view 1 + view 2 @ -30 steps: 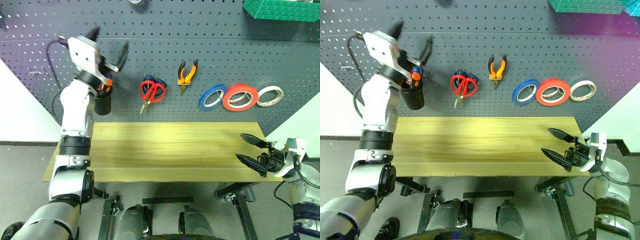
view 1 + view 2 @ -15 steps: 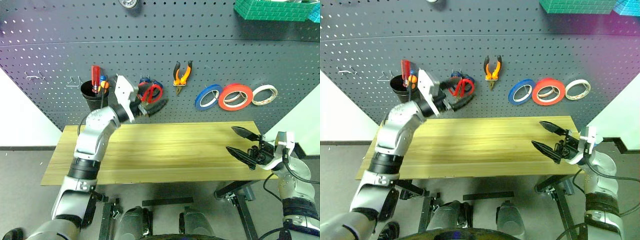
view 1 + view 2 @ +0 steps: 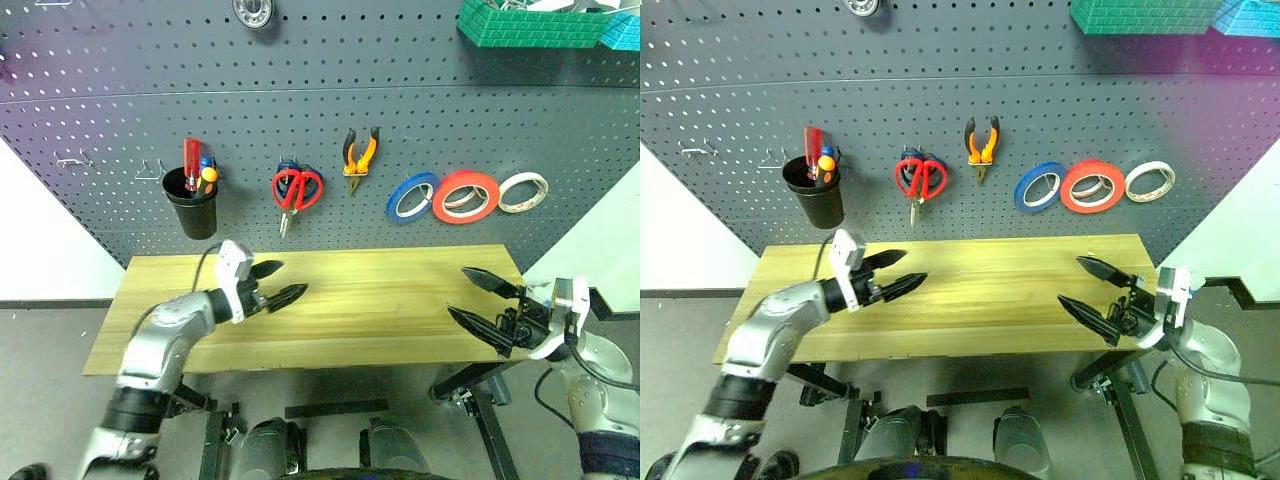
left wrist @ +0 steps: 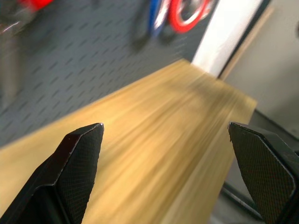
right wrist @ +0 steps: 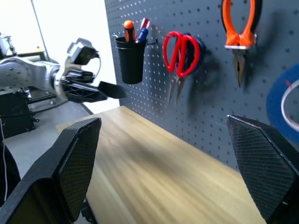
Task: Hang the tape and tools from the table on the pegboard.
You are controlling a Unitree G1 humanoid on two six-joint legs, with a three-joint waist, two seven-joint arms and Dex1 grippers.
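Note:
On the dark grey pegboard (image 3: 120, 110) hang the red-orange tape (image 3: 466, 196), the orange-and-black pliers (image 3: 358, 155) and the red-handled scissors (image 3: 295, 190). The red-handled screwdriver (image 3: 191, 160) stands in a black cup (image 3: 197, 212) hooked to the board. My left gripper (image 3: 292, 277) hovers open and empty over the left half of the wooden table (image 3: 380, 300), pointing right. At the table's right end my right gripper (image 3: 458, 291) is open and empty, pointing left. The right wrist view shows the scissors (image 5: 182, 53) and the left gripper (image 5: 110, 90).
A blue roll (image 3: 412, 197) and a white roll (image 3: 523, 191) flank the tape. Blue-handled scissors (image 3: 289, 166) hang behind the red ones. Bare hooks (image 3: 75, 158) sit left of the cup. A green bin (image 3: 530, 22) is mounted on the board at the upper right.
My left gripper has dropped from the cup on the pegboard to well above the table, turning level. The right gripper has barely shifted. The head camera has tilted.

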